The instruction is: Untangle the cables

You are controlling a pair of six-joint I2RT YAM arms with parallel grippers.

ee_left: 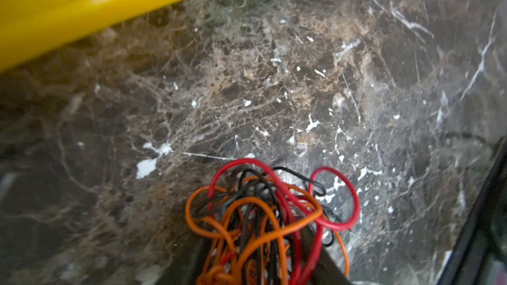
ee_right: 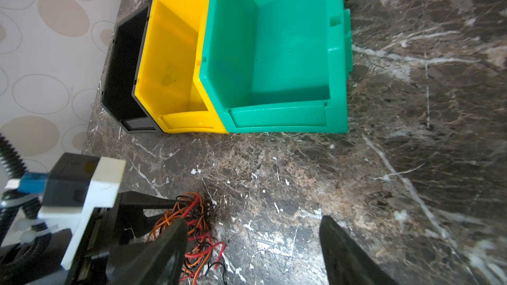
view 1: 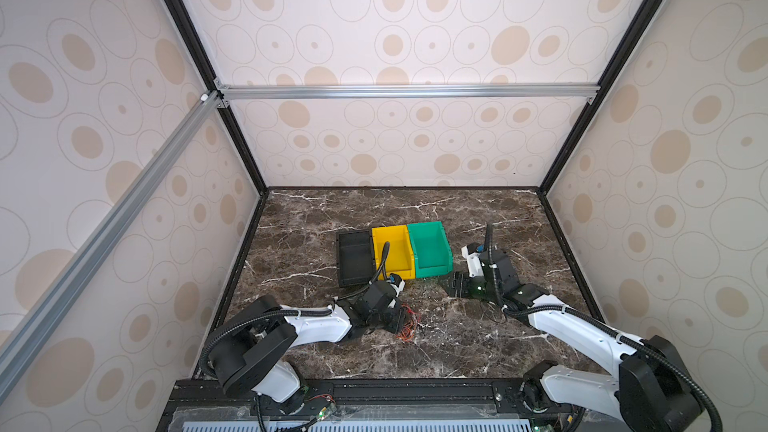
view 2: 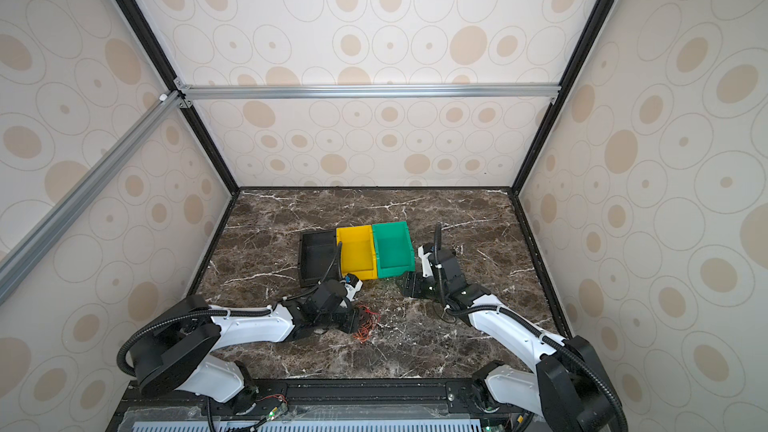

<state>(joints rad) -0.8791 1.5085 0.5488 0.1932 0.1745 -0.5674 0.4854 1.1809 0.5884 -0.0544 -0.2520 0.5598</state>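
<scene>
The cables [ee_left: 263, 209] are a tangle of thin orange, red and black wires on the marble table, also seen in both top views [view 1: 409, 324] [view 2: 368, 324] and the right wrist view [ee_right: 197, 231]. My left gripper [ee_left: 260, 264] [view 1: 400, 321] has the tangle bunched between its dark fingers [ee_left: 326, 264], jaws drawn in on the wires. My right gripper [ee_right: 255, 242] [view 1: 455, 284] hangs open above bare table to the right of the tangle, with nothing between its fingers [ee_right: 340, 245]. A thin black wire loop [view 2: 446, 317] lies under the right forearm.
Three open bins stand side by side behind the grippers: black [view 1: 353, 259], yellow [view 1: 392, 249] and green [view 1: 430, 247]. All three look empty in the right wrist view. The yellow bin's wall [ee_left: 82, 9] is close to the left gripper. Patterned walls enclose the table.
</scene>
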